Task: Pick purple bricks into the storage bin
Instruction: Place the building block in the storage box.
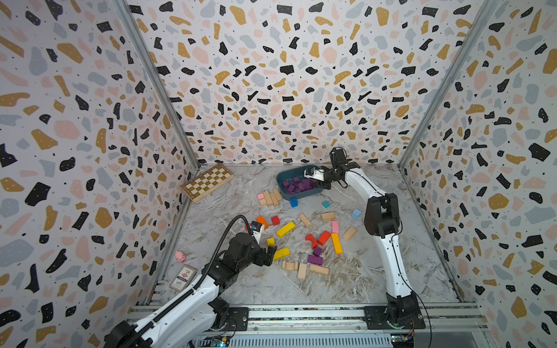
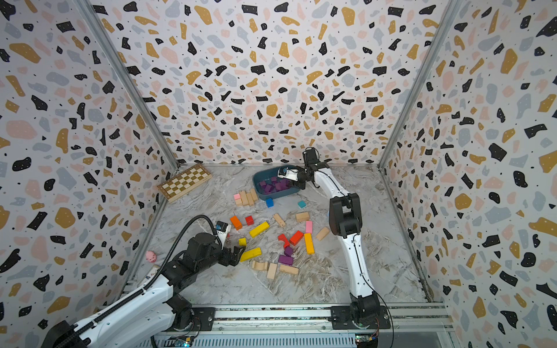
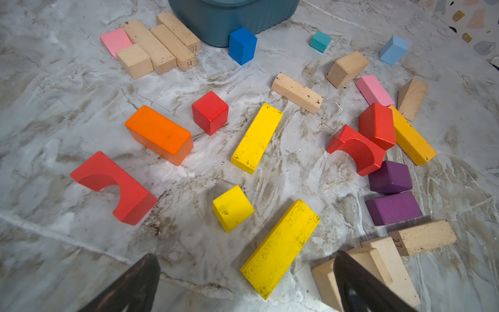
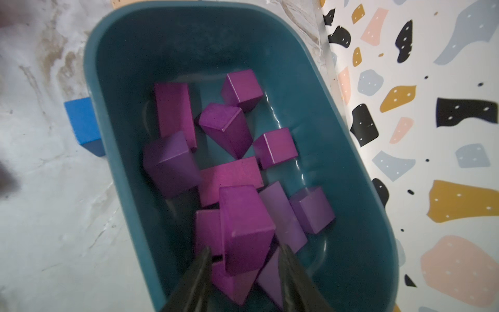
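The storage bin stands at the back of the table, and its near wall shows in the left wrist view. Several purple bricks lie piled inside. My right gripper hangs over the bin, open. One purple brick lies on the pile just off its fingertips, with a small gap on each side. Two more purple bricks lie mid-table. My left gripper stands open and holds nothing, to their left.
A chessboard lies at the back left. A blue cube touches the bin's near wall. Yellow bars, red arches, an orange block and plain wooden blocks are scattered mid-table. A pink pig and a card box lie by the left wall.
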